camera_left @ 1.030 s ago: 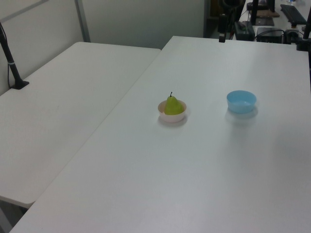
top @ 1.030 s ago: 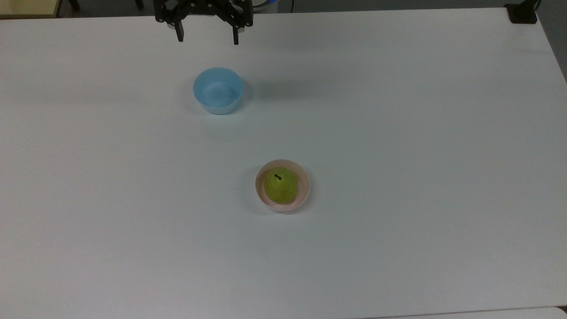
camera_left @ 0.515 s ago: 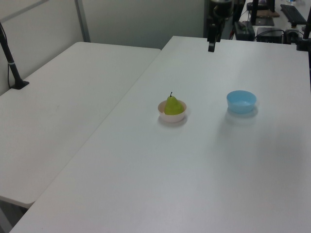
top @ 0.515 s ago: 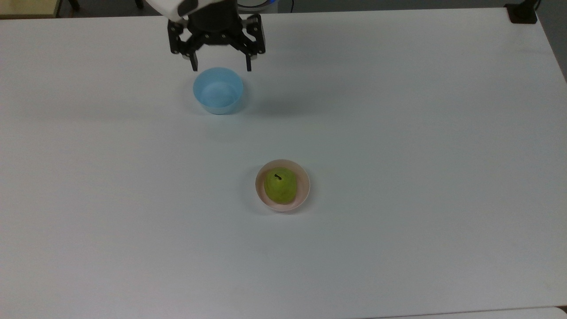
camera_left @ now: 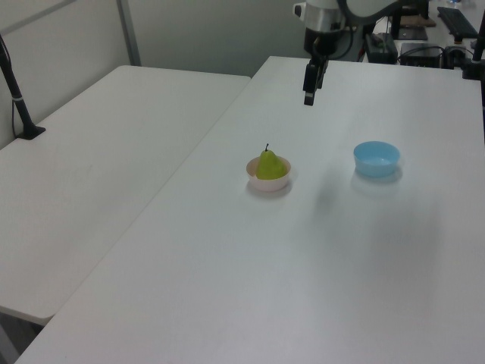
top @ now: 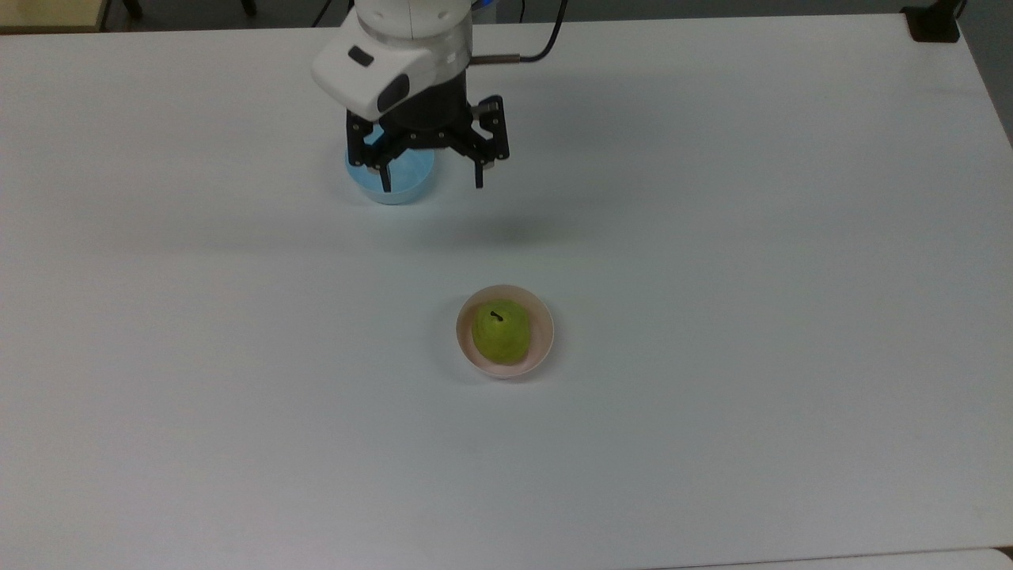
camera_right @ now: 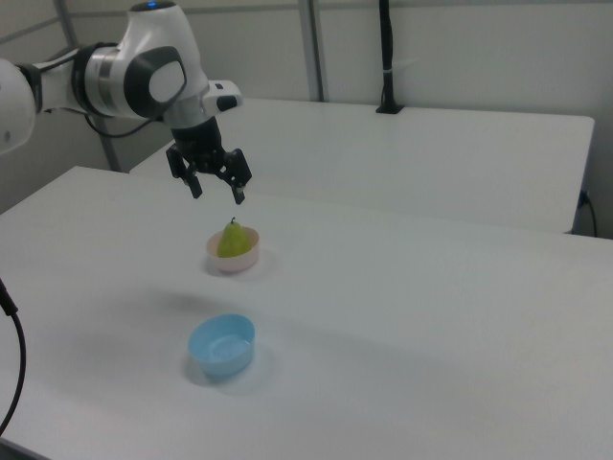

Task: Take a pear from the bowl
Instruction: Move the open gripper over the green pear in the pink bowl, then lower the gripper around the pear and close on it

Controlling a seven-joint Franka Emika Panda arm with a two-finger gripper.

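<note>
Gripper (top: pixel 431 176) in the top view hangs wide open and empty near the table's (top: pixel 712 237) far edge, overlapping the blue bowl (top: pixel 400 184). The pear (top: pixel 500 332) sits in the pink bowl (top: pixel 544 336) mid-table. The left view shows height: the gripper (camera_left: pixel 308 97) hangs well above the table. The right view shows the upright stem, probably easy to knock; a low approach could tip the bowl.

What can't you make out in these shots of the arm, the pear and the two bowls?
- Top view: the gripper covers the upper part of the blue bowl, hiding most of its inside.
- All views: the pear hides the floor of the pink bowl beneath it, so how it rests is unclear.
- Left view: the fingers overlap edge-on, so their spread is unreadable there.
- Top view: the arm's upper links are cut off by the top edge.
</note>
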